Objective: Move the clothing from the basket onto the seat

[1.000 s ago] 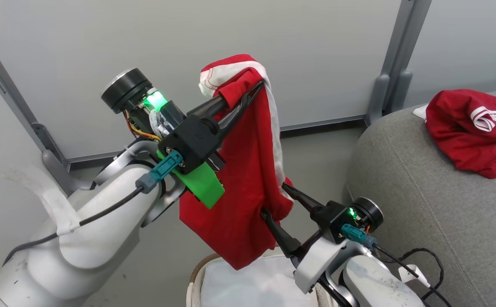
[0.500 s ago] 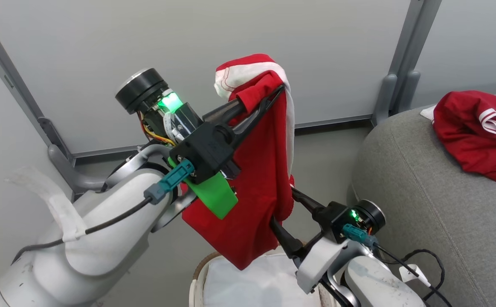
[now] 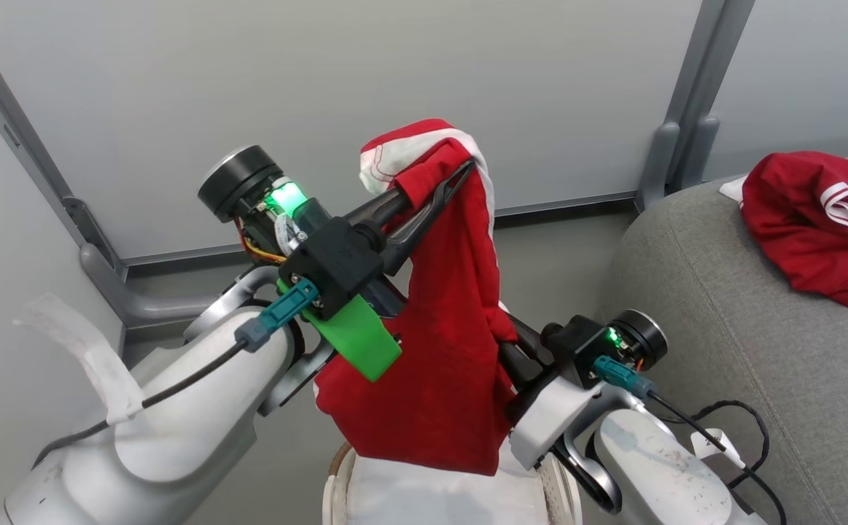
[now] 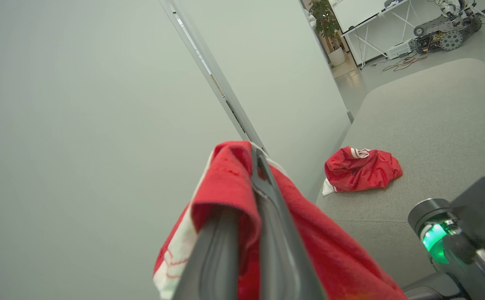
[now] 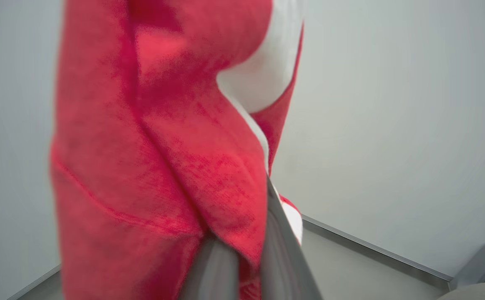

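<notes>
A red garment with white trim [image 3: 445, 350] hangs in the air above the basket [image 3: 336, 474], whose white liner [image 3: 409, 499] shows beneath it. My left gripper [image 3: 460, 175] is shut on the garment's top fold; in the left wrist view the gripper [image 4: 246, 179] has fabric [image 4: 225, 183] draped over its fingers. My right gripper [image 3: 509, 343] is shut on the garment's lower right edge, with the gripper [image 5: 246, 237] pinching red cloth [image 5: 163, 146] in the right wrist view. A second red garment [image 3: 810, 219] lies crumpled on the grey sofa [image 3: 722, 328], where the left wrist view also shows that garment [image 4: 361, 168].
A pale grey partition wall with metal posts [image 3: 679, 124] stands behind the basket and sofa. A black cable [image 3: 737, 415] hangs from my right arm beside the sofa's rounded end. Far off, the left wrist view shows a plant [image 4: 327, 21] and desks.
My right gripper, open beside the hanging garment a second ago, has risen and shut on its lower edge. The left gripper and garment top have dropped a little.
</notes>
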### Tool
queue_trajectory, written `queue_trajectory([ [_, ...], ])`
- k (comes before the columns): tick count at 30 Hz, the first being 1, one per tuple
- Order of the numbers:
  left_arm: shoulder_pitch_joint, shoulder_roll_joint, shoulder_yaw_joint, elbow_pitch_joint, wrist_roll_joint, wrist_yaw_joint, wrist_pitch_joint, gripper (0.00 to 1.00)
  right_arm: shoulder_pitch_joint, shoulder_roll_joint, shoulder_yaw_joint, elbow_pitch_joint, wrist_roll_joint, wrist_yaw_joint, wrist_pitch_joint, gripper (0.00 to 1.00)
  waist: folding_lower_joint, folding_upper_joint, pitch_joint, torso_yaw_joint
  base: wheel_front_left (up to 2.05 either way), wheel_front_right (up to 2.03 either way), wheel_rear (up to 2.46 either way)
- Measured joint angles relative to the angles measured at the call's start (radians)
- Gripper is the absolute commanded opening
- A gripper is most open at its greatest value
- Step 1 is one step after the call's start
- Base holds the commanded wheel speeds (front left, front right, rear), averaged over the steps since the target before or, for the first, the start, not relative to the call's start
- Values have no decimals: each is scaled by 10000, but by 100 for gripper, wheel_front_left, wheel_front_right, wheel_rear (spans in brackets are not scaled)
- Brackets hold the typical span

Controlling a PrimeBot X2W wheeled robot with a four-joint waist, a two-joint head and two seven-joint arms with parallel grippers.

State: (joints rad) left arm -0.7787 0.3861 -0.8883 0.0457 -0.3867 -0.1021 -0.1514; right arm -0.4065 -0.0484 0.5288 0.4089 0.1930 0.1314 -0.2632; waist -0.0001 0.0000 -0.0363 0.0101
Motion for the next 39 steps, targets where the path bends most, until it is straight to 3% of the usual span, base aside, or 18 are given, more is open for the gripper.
queue_trajectory([
  [10, 1671, -201, 533, 882, -1221, 763, -637, 1, 70, 0, -1160, -151, -468, -2, 0, 0, 0, 0, 45, -131, 0, 0, 0],
  [11, 1887, -265, 577, 1003, -1300, 857, -708, 12, 72, 0, -1337, -161, -529, 0, -2, 0, 0, 0, 55, -146, 0, 0, 0],
  [12, 2069, -322, 629, 1137, -1398, 943, -775, 40, 76, 0, -1494, -176, -585, 0, 0, 0, 0, 0, 63, -158, 0, 0, 0],
  [13, 2291, -382, 671, 1306, -1469, 1041, -846, 56, 77, 0, -1682, -211, -635, 0, 0, 0, 0, 0, 74, -176, 0, 0, 0],
  [14, 2511, -472, 694, 1455, -1498, 1122, -901, 100, 80, -2, -1875, -245, -663, 0, 0, 0, 0, 0, 88, -195, 0, 0, 0],
  [20, 3691, -1120, 894, 2224, -1657, 1336, -1066, 100, 98, -4, -2694, -453, -978, 0, 0, 0, 0, 0, 161, -298, 0, 0, 0],
  [25, 4707, -1730, 1641, 2219, -1373, 1419, -1110, 100, 179, 0, -3173, -648, -1156, 0, 0, 0, 0, 0, 216, -397, 0, 0, 0],
  [39, 6375, -2723, 3494, 2489, -107, 796, -1112, 100, 509, 0, -4397, -1108, -1505, 0, 0, 0, 0, 0, 251, -535, 0, 0, 0],
])
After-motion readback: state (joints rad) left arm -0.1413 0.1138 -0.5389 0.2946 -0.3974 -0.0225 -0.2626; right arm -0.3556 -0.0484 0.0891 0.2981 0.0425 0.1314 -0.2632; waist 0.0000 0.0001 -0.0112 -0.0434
